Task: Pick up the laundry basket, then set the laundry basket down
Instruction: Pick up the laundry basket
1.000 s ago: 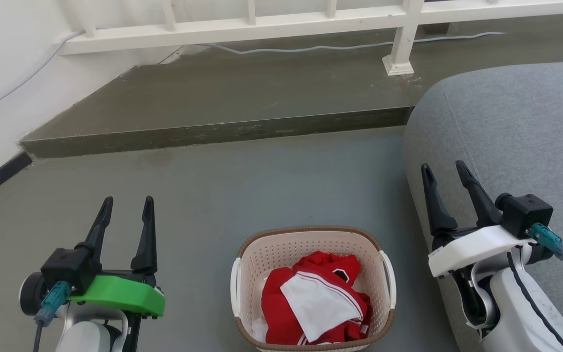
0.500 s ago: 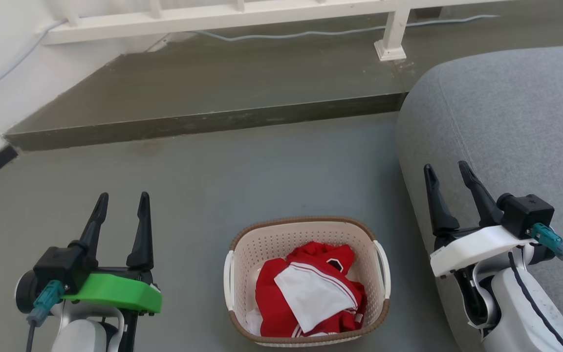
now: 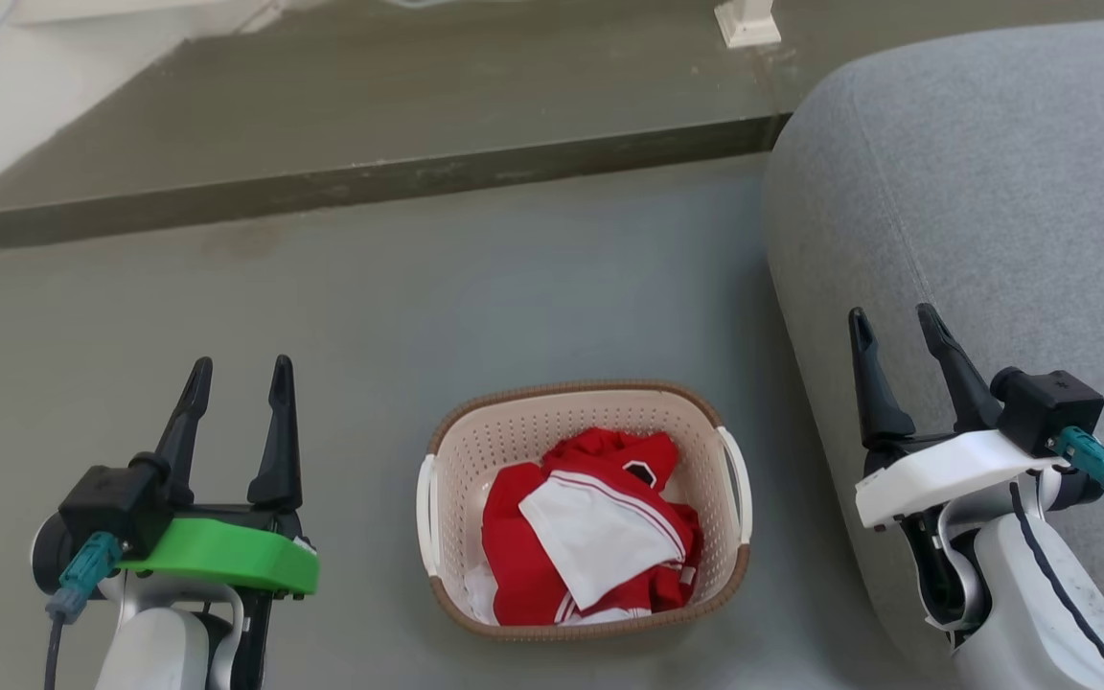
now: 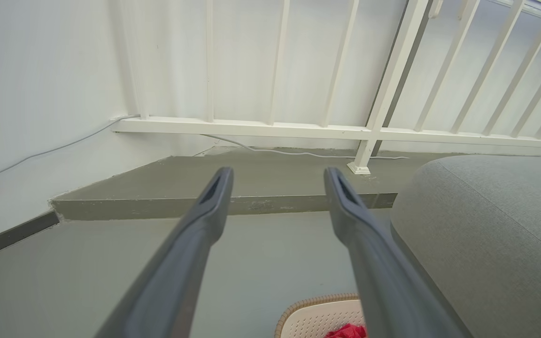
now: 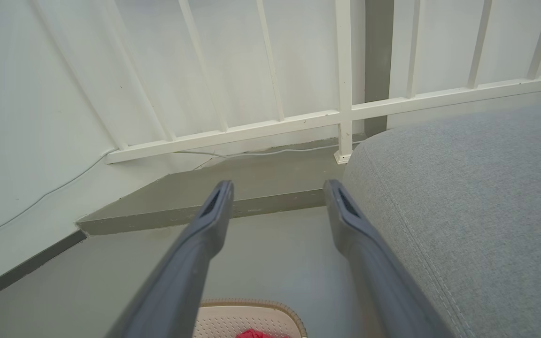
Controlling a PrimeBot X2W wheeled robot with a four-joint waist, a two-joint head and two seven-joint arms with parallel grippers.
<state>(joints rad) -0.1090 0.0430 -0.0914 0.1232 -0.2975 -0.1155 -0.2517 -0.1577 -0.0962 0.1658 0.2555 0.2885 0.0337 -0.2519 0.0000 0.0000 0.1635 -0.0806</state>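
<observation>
The laundry basket [image 3: 514, 436] sits on the grey floor low in the head view, cream and perforated with a brown rim and white side handles, holding red and white clothes [image 3: 590, 532]. My left gripper [image 3: 241, 369] hangs open to the basket's left, well apart from it. Off to the basket's right, against the sofa, my right gripper [image 3: 895, 316] is open too. A bit of the laundry basket's rim [image 4: 317, 300] shows at the bottom of the left wrist view between the left gripper [image 4: 277, 171] fingers, and the basket rim [image 5: 251, 304] shows likewise under the right gripper [image 5: 277, 184].
A grey sofa [image 3: 993, 192] stands on the right, close to my right arm. A raised concrete step [image 3: 370, 182] crosses the floor beyond the basket. Behind it are a white railing [image 4: 298, 129], a cable [image 4: 308, 152] and a white wall [image 4: 40, 94] on the left.
The head camera has tilted downward, so the whole scene has shifted up and the basket shows whole. Both grippers stay open in about the same places.
</observation>
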